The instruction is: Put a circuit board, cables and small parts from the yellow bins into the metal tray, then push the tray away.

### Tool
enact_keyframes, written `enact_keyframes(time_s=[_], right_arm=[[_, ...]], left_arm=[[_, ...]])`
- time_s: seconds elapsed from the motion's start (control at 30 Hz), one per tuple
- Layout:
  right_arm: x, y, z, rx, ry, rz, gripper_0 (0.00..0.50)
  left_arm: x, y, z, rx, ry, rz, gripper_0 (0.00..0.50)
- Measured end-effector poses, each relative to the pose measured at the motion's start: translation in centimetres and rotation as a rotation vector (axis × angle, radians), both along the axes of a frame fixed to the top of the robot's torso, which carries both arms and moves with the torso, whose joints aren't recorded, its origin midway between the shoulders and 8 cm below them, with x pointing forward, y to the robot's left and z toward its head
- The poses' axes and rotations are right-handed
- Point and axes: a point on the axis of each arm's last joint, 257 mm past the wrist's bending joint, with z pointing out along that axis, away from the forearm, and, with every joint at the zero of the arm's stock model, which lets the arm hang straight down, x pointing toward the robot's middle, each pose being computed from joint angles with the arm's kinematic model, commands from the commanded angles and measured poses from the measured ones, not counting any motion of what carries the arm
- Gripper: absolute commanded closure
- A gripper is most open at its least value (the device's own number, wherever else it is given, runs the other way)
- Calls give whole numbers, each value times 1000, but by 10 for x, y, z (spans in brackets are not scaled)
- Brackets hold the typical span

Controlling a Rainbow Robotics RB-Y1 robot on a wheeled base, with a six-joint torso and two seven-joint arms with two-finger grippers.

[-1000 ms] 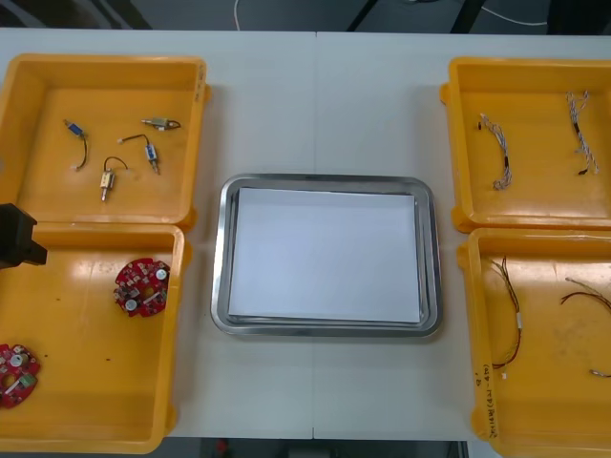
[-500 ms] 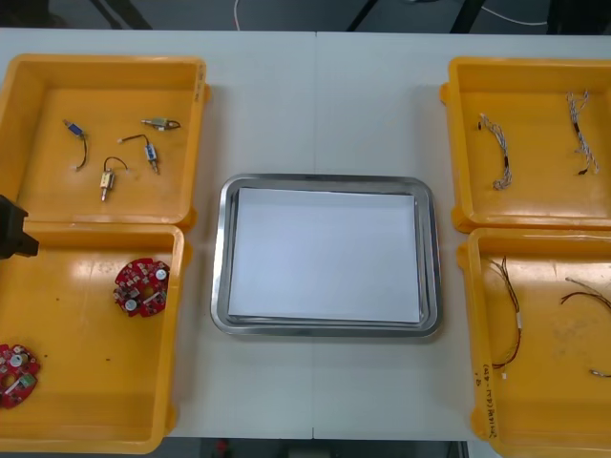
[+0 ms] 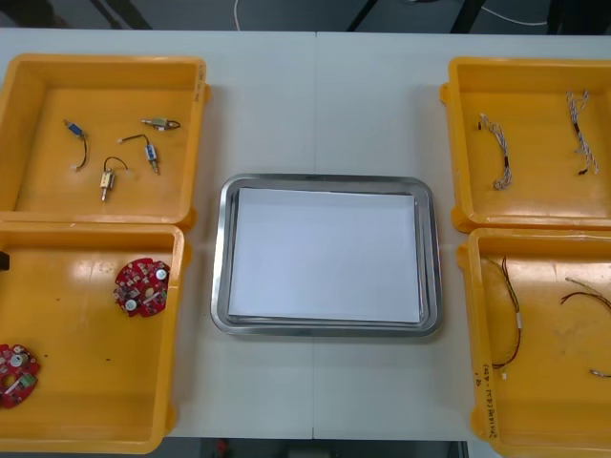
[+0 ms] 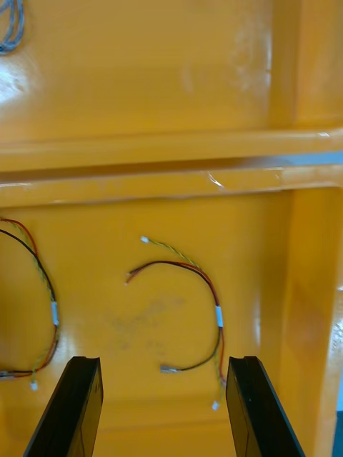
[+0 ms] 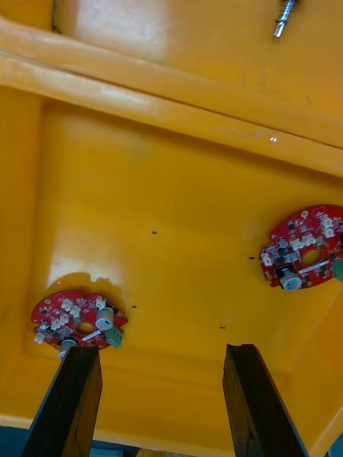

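Note:
My left gripper (image 5: 161,350) stands open above the near left yellow bin (image 3: 177,334), with nothing between its fingers. Two round red circuit boards (image 3: 141,285) (image 3: 16,374) lie in that bin; in the left wrist view one board (image 5: 77,320) lies just past the left finger and the other board (image 5: 304,246) farther off beyond the right finger. My right gripper (image 4: 163,360) is open over the near right bin (image 3: 474,334), a red and yellow cable (image 4: 207,300) lying on the floor just ahead of its fingers. The metal tray (image 3: 431,258), white inside, sits in the middle with nothing in it.
The far left bin (image 3: 105,65) holds several small metal parts (image 3: 107,179). Twisted blue and white cables (image 3: 498,153) lie in the far right bin (image 3: 535,67). One more red and yellow cable lies in the near right bin. Bare table surrounds the tray.
In the front view the left gripper has slid off toward the left edge above the near left bin. Boards, cables, parts and tray lie as before.

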Motion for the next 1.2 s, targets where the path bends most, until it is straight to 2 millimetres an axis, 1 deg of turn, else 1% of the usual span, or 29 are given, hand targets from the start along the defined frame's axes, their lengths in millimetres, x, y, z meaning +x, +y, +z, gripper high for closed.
enact_keyframes(time_s=[0.23,0.37,0.47,0.67,0.77,0.87,1.0,1.1,1.2], right_arm=[[-28,-22,-8,17,68,-17,0],[-33,-42,-6,33,76,-67,0],[-34,-49,-3,18,76,-58,0],[-35,-53,-3,-34,92,45,0],[-35,-57,-8,-27,102,54,0],[-29,-60,-14,-8,91,44,0],[-21,-56,-25,6,91,54,0],[-19,-51,-32,6,100,69,0],[-18,-47,-37,12,103,76,0]], left_arm=[[-10,10,-4,-2,-33,26,0],[-14,15,-9,-6,-56,40,0],[-16,16,-15,-11,-70,45,0],[-22,19,-31,-32,-83,59,0],[-24,20,-37,-43,-91,66,0],[-27,21,-43,-53,-102,72,0],[-31,23,-52,-64,-113,81,0],[-36,27,-58,-53,-105,90,0],[-40,27,-65,-49,-89,88,0]])
